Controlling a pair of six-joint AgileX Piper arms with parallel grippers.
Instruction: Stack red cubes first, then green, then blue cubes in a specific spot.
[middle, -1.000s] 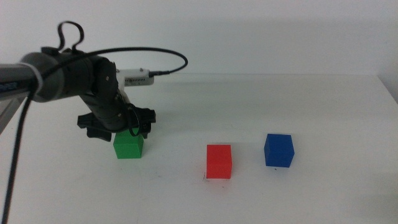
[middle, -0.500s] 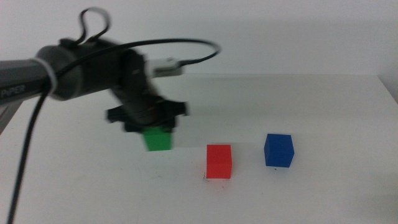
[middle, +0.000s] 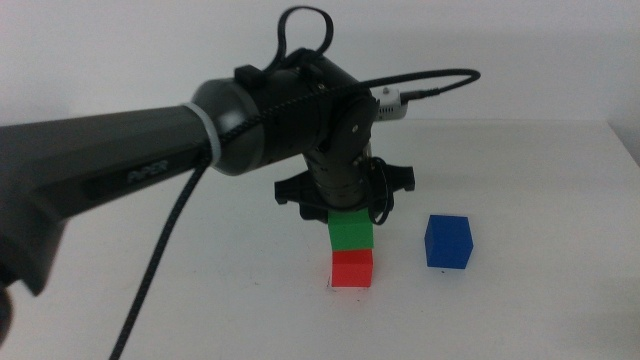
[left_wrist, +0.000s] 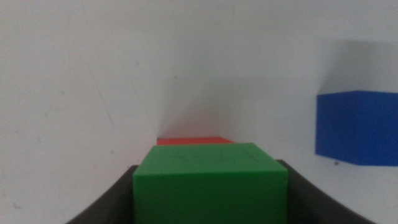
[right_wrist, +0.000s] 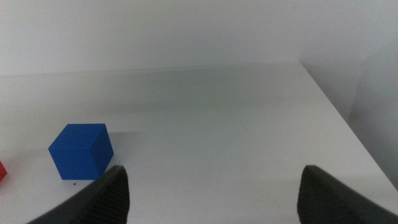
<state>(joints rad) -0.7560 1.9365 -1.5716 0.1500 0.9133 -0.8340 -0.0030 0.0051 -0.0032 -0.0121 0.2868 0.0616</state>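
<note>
The left claw (middle: 350, 222), reaching in from the left side of the middle view on a long dark arm, is hanging over the middle of the white table (middle: 520, 300) and is clenching the green cube (middle: 351, 231) between its two dark jaws. In the left wrist view the jaws are pressing against both sides of the green cube. Directly under that claw, the green cube is right over the red cube (middle: 351, 268), with their edges roughly lining up; whether its full weight is resting there cannot be told. The red cube is standing on the table beside a tiny dark tick mark (middle: 329, 286). To the right of the left claw, well apart from the other two cubes, the blue cube (middle: 447, 242) is sitting alone on the table. The right claw (right_wrist: 211, 186) is waiting near the blue cube with its jaws spread wide, gripping nothing.
</note>
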